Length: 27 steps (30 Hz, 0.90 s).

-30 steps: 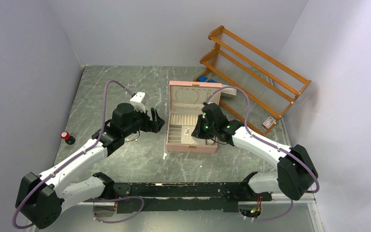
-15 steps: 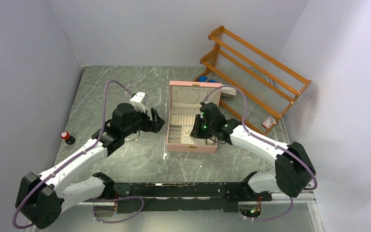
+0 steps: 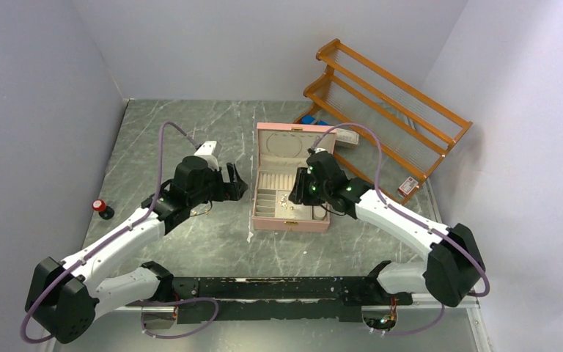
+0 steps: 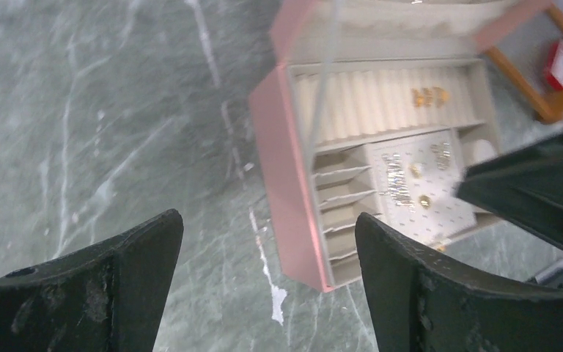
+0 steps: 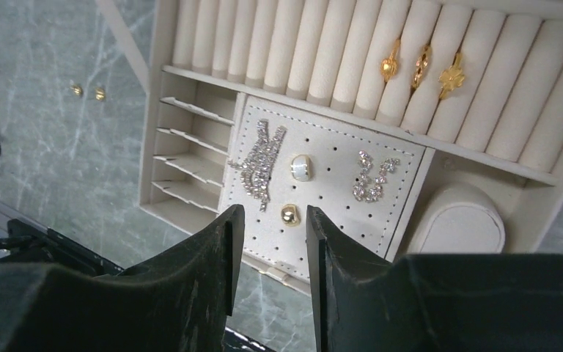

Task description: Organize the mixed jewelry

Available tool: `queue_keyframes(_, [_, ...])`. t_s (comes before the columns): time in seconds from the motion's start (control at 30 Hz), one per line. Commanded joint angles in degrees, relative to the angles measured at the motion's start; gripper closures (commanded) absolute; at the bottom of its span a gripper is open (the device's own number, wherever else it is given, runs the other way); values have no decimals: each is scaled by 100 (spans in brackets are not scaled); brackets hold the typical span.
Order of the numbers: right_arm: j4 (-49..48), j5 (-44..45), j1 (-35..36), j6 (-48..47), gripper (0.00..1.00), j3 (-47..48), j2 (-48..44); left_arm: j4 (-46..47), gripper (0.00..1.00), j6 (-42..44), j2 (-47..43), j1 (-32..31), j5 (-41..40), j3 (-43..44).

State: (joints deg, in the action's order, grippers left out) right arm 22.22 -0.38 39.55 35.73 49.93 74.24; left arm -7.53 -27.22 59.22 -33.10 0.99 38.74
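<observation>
The pink jewelry box (image 3: 291, 221) lies open mid-table. My right gripper (image 5: 271, 220) is open by a narrow gap and empty. It hovers over the perforated pad (image 5: 337, 220), with a gold stud (image 5: 289, 213) on the pad between its tips. The pad also holds a pearl stud (image 5: 301, 167) and two crystal earrings (image 5: 260, 165). Three gold rings (image 5: 421, 64) sit in the ring rolls. Two tiny gold pieces (image 5: 88, 92) lie on the table left of the box. My left gripper (image 4: 267, 227) is wide open and empty, above the table left of the box (image 4: 286, 161). No wire loop shows clearly.
A wooden rack (image 3: 388, 95) stands at the back right, close behind the box lid. A red knob (image 3: 100, 206) sits at the table's left edge. A white fleck (image 4: 278, 293) marks the marble near the box's front corner.
My right gripper has shifted slightly back and up over the box. My left wrist has barely shifted. Both grippers stay empty.
</observation>
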Motion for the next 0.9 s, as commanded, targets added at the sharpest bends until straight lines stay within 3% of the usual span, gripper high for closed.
queue_keyframes(0.0, [-174, 339, 2, -23, 60, 56, -461, -1026, 9, -941, 211, -7, -1081, 155])
queue_keyframes(0.03, [-223, 359, -6, -16, 60, 32, -523, -1259, 11, -1130, 278, -11, -1319, 133])
queue_keyframes(0.1, [-306, 381, -3, -9, 60, -13, -617, -1717, 26, -1480, 475, 32, -1794, 116])
queue_keyframes(0.23, [-414, 334, -9, -35, 61, -78, -717, -1984, 43, -1781, 602, 265, -1840, -49])
queue_keyframes(0.5, [-496, 164, -9, -78, 63, -106, -740, -1832, 42, -1926, 807, 571, -1888, -253])
queue_keyframes(0.87, [-547, 88, -11, -48, 67, -186, -781, -1523, 63, -1763, 1600, 656, -1949, -238])
